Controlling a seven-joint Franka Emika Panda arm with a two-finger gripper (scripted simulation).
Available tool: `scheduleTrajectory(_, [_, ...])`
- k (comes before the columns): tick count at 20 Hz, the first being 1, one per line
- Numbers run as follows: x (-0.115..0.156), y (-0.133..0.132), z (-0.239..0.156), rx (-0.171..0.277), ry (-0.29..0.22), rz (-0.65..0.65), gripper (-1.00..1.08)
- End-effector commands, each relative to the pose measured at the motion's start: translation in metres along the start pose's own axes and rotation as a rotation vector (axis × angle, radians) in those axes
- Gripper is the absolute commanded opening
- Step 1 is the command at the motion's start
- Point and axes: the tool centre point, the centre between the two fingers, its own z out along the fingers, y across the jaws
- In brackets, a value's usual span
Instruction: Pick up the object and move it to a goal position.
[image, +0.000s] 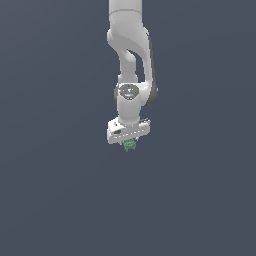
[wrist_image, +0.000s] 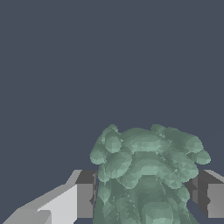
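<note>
Exterior view: a white Panda arm (image: 131, 60) descends from the top edge of the frame against a uniform dark slate-blue ground. No edge, seam, horizon or shadow divides this ground, so whether it is a floor, a tabletop or a plain backdrop cannot be told. The arm's wrist carries a grey circular joint cap, and below it sits the broad white hand of the gripper (image: 129, 144), slightly tilted, its lower end toward the exterior view's left. The object (image: 130, 145), a small pale teal-green clump, shows just beneath the middle of the hand and is narrower than the hand. Whether the object touches the ground cannot be judged from this view.

Wrist view: the object (wrist_image: 146, 175) fills the lower centre of the picture as a mass of rounded, overlapping lobes, lighter on their crests and darker in the hollows. A finger (wrist_image: 85, 199) with a dark grey inner face stands against one flank of the clump, and a second finger (wrist_image: 210, 197) stands against the opposite flank. The gripper (wrist_image: 146, 199) is thus clenched about the object, its two jaws pressed to the clump's sides. Beyond the object lies only the same unmarked slate-blue surface.
</note>
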Motion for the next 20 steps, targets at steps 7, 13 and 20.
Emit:
scheduleTrajectory(7, [0.071,-0.017,-0.048,-0.067,0.192,0.01,-1.0])
scheduleTrajectory(13, [0.121,-0.032,-0.096,-0.123,0.348,0.018,-1.0])
scheduleTrajectory(20, [0.163,-0.049,-0.152,-0.183,0.507,0.027,-1.0])
